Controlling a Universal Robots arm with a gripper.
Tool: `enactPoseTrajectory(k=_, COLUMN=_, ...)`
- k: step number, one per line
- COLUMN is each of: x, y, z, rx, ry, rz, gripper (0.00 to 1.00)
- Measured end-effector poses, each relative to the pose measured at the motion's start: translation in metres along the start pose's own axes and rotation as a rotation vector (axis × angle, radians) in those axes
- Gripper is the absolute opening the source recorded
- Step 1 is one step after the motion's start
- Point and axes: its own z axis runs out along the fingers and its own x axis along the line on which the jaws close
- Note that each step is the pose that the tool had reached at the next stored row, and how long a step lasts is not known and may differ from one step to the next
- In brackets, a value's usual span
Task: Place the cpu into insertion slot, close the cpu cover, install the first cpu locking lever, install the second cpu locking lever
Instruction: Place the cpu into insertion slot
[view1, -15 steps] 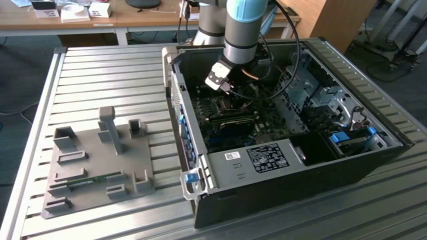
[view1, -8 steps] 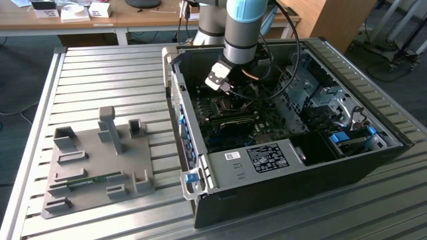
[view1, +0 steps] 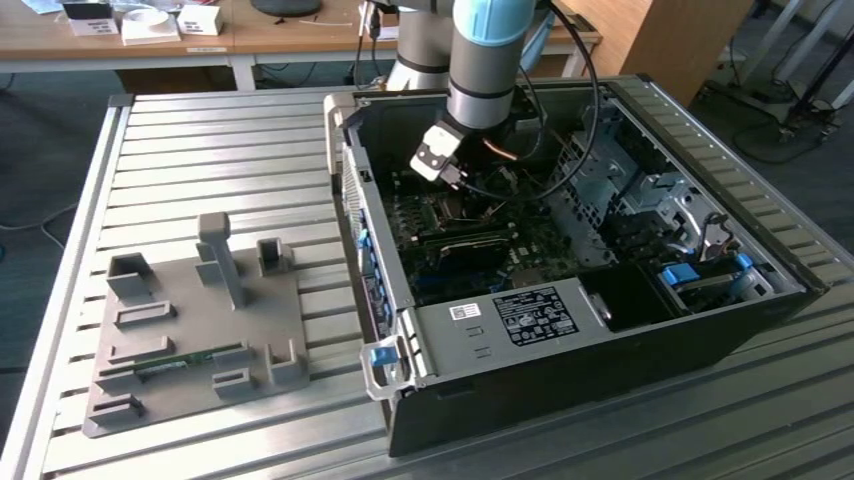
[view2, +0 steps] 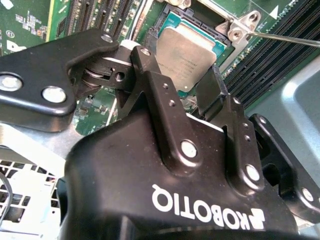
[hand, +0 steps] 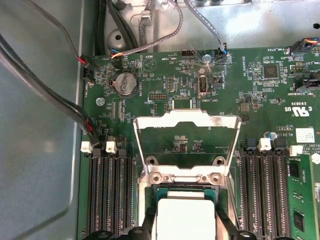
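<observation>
— How are the jaws set?
— Drawn in to the chip's width. The gripper (view2: 179, 67) has a black finger (view2: 160, 95) against each of two opposite edges of the cpu (view2: 192, 47), so it has hold of it.
— Which way does the chip lie?
— Flat, with its silvery metal top facing up toward the wrist. It is close to square, so it has no real long axis. Its edges run in line with the memory slots (hand: 107, 195). It sits over the insertion slot (view2: 159, 27) in the green motherboard (hand: 165, 65); I cannot tell if it is seated.
— And the cpu cover?
— The cpu cover (hand: 186, 118) is open. It stands up from its hinge at the slot's edge just beyond the chip, and the board shows through its window.
— What crowds it?
— Memory slots flank it on both sides, and a thin metal rod (view2: 285, 39) slants across one bank. Farther off are a coin battery (hand: 126, 83) and grey cables (hand: 50, 95) along the board's edge.
— Farther out?
— In the exterior view the arm (view1: 487, 50) reaches down into the open computer case (view1: 721, 182) on a slatted table (view1: 200, 160). A grey fixture plate (view1: 200, 340) lies well apart, on the exterior view's left
</observation>
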Motion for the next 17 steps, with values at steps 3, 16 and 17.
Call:
enactPoseTrajectory(k=3, x=0.0, y=0.0, z=0.0001, rx=0.0001, ry=-0.0001, rz=0.0, gripper=0.61)
enactPoseTrajectory(k=16, x=0.0001, y=0.0002, z=-0.0038, rx=0.0006, ry=-0.0007, rz=0.0, gripper=0.61)
enactPoseTrajectory(k=17, x=0.0001, y=0.0002, z=-0.0038, rx=0.0006, ry=-0.0008, rz=0.0, gripper=0.61)
